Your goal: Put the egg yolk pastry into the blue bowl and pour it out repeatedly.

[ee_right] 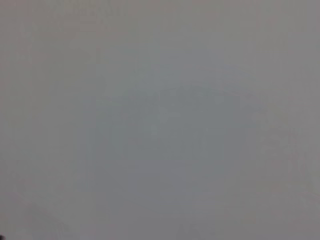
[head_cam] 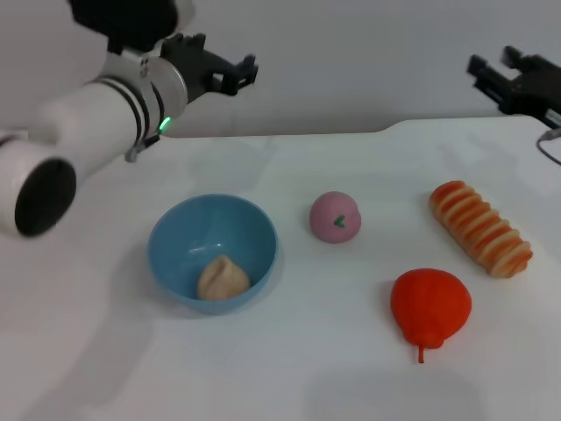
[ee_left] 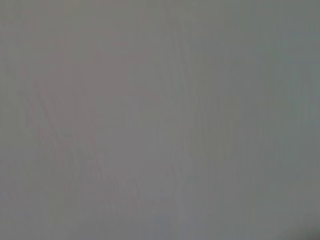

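Note:
The egg yolk pastry [head_cam: 223, 279], a pale beige lump, lies inside the light-blue bowl [head_cam: 175, 230] on the table's left half. My left gripper [head_cam: 235, 75] is raised high behind the bowl near the back wall, open and holding nothing. Far from the bowl, my right gripper [head_cam: 493, 72] hangs at the far right above the table's back edge, open and empty. Both wrist views show only a plain grey surface, with no fingers or objects.
A pink dome with a green mark [head_cam: 335, 217] sits just right of the bowl. A red pear-shaped fruit [head_cam: 430, 303] lies at the front right. An orange-striped bread roll [head_cam: 479, 227] lies behind it. The white table [head_cam: 289, 368] ends at the grey wall.

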{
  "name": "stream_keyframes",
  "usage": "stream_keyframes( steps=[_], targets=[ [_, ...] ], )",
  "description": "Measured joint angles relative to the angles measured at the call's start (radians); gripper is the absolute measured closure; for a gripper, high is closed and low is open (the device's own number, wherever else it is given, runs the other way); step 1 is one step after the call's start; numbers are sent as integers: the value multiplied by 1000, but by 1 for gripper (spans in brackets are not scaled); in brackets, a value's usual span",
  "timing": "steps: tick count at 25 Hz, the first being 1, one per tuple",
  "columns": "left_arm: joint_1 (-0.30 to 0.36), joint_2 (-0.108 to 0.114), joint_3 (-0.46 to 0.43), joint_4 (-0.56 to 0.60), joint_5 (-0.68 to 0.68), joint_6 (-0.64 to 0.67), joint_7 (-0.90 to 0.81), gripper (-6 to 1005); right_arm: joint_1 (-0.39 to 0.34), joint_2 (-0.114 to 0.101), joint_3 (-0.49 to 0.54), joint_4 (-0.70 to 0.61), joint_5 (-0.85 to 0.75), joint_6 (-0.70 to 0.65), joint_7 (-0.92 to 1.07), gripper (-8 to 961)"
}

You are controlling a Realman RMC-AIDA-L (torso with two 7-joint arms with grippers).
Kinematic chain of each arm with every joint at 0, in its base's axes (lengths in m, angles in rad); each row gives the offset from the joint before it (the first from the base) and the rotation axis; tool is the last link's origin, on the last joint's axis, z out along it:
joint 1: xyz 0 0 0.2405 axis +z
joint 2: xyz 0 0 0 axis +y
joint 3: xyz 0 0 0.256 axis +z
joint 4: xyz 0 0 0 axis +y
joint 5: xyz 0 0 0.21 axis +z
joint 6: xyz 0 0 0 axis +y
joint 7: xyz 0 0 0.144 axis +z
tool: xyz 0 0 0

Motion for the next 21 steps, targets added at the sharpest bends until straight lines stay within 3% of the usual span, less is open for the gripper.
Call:
stream_keyframes(
  steps=[6, 11, 16, 21],
  targets=[
    [29, -2, 122, 159, -46, 391, -43, 262, -9, 0, 0, 132, 275, -4, -305, 437],
    [27, -5, 187, 314, -153, 607, -100, 262, -11, 1, 1, 266, 553, -89, -566, 425],
    [47, -7, 213, 366, -202, 692, -103, 262, -5, 2, 0, 383, 762, -157, -760, 425],
    [58, -7, 238, 388, -210, 739, -100, 262, -2, 3, 0, 422, 802, -166, -806, 425]
  ],
)
